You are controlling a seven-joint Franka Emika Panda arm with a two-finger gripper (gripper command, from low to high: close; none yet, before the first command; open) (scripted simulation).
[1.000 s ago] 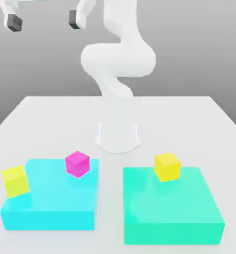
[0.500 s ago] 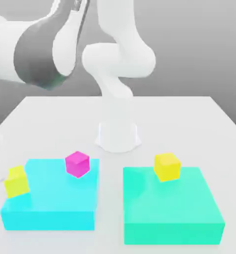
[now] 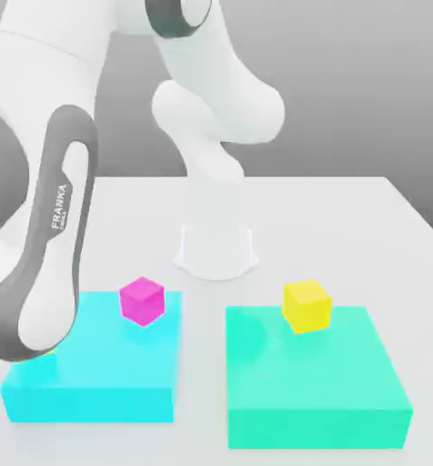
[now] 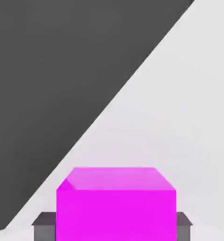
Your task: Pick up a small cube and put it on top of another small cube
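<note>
While arm [image 3: 47,246] hides cyan block's [image 3: 102,382] corner, pincer [image 4: 115,227] pinches magenta cube [image 4: 115,204]; yellow cube [image 3: 307,305] atop green block [image 3: 320,391].

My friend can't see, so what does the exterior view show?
A white robot arm leans down over a cyan block, at its corner on the exterior view's left. A pink cube sits on that block, and a yellow cube sits on a green block beside it.

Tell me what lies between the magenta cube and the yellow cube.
No object: in the exterior view, only the blue block's top, a table strip, then the green block's top.
</note>
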